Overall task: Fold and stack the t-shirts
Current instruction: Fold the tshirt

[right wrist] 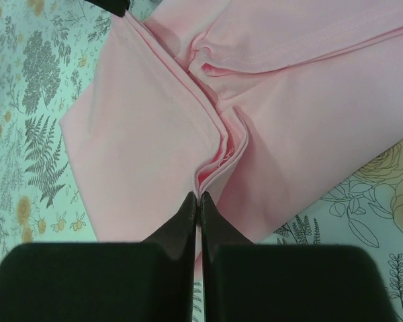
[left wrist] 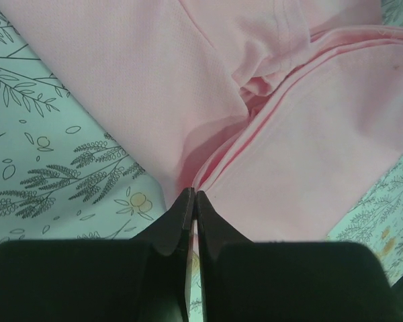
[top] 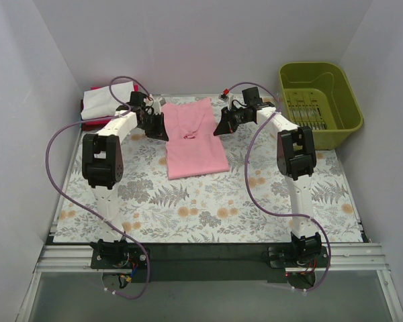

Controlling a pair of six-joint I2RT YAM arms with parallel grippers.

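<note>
A light pink t-shirt [top: 195, 137] lies on the floral table cloth, folded into a broad, roughly rectangular panel. My left gripper [top: 162, 127] is at the panel's far left edge. In the left wrist view its jaws [left wrist: 193, 194] are shut, pinching the layered pink edge [left wrist: 269, 154]. My right gripper [top: 221, 126] is at the far right edge. Its jaws [right wrist: 198, 196] are shut on a bunched fold of the pink cloth [right wrist: 218, 161]. A white shirt [top: 106, 99] lies on a red one [top: 94, 123] at the back left.
A green plastic basket [top: 336, 124] stands at the back right, on the floral cloth [top: 208, 208]. White walls close in the back and both sides. Purple cables loop above each arm.
</note>
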